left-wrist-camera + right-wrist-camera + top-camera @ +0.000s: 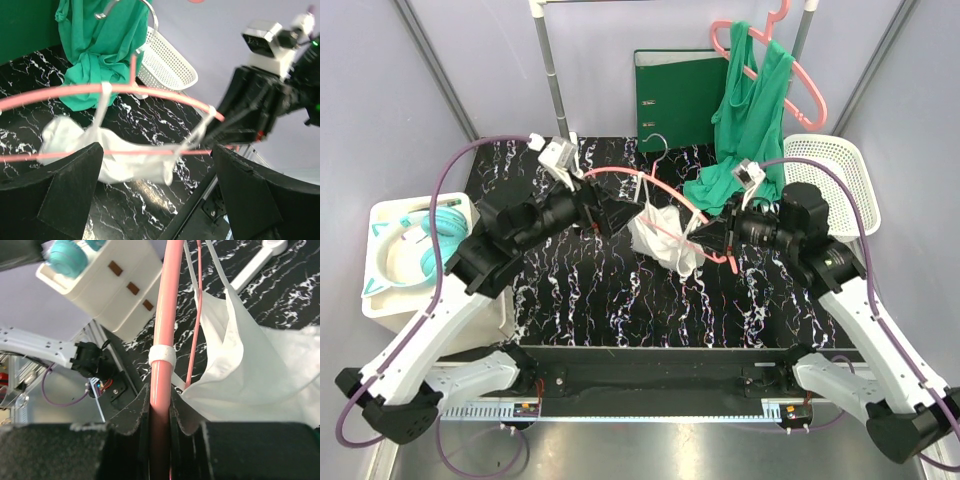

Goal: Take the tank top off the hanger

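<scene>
top / hanger: pink hanger (665,185) spans between the arms, above the marble table (600,300).
top / tank top: white tank top (660,240) hangs bunched from the hanger, mid-table.
top / grippers: left gripper (595,208) beside the hanger's left end, right gripper (718,235) at its right end.
left wrist / left fingers (60,190): spread wide, nothing pinched; hanger bars and tank top cross the gap.
left wrist / strap (102,107): looped over the upper bar.
right wrist / right fingers (131,415): clenched on the pink bar.
right wrist / strap: wrapped round the bar just past the fingertips, fabric hanging right.

Left arm (435,325), right arm (870,315): white link shells, black joint housings, purple cable (470,150) along each. Pincer fingers (55,200) black, rough-textured. White wrist cams (557,155).
</scene>
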`<state>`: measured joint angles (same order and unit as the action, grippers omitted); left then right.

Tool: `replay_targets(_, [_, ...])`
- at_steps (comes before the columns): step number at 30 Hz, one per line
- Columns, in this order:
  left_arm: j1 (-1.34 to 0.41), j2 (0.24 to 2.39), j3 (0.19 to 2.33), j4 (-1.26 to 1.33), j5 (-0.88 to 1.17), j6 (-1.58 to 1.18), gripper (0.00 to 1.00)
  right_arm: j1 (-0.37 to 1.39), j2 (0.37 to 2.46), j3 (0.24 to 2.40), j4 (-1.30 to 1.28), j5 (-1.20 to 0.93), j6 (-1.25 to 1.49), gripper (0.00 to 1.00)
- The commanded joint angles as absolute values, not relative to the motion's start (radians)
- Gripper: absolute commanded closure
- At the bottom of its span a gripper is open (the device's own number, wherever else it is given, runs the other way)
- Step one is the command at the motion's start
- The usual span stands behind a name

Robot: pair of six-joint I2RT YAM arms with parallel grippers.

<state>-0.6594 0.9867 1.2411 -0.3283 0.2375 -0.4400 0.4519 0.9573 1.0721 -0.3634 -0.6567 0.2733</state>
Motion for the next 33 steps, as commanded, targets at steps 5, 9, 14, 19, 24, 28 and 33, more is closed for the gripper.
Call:
replay_targets(5, [-0.660,1.141,1.379,-0.250,0.236,-0.430,0.18,0.457,0.893,1.045,-0.262,-0.788,0.299,1.00])
replay_targets(9, [-0.660,1.170,1.396,-0.218,0.236,-0.431,0.29,0.457,0.879,1.029,-0.264,-0.821,0.290,1.00])
replay_targets(14, [-0.661,1.192,1.402,-0.189,0.250,-0.437,0.45,0.457,0.865,1.017,-0.264,-0.831,0.284,1.00])
replay_targets(19, [-0.664,1.163,1.394,-0.186,0.232,-0.459,0.51,0.459,0.851,1.011,-0.273,-0.813,0.279,1.00])
replay_targets(24, [-0.667,1.175,1.373,-0.130,0.276,-0.491,0.53,0.459,0.848,1.017,-0.273,-0.824,0.282,1.00])
replay_targets(28, [-0.675,1.223,1.390,-0.127,0.325,-0.505,0.63,0.459,0.848,1.028,-0.275,-0.830,0.285,1.00])
replay_targets(33, [-0.693,1.243,1.390,-0.126,0.327,-0.500,0.74,0.459,0.836,1.028,-0.273,-0.824,0.288,1.00])
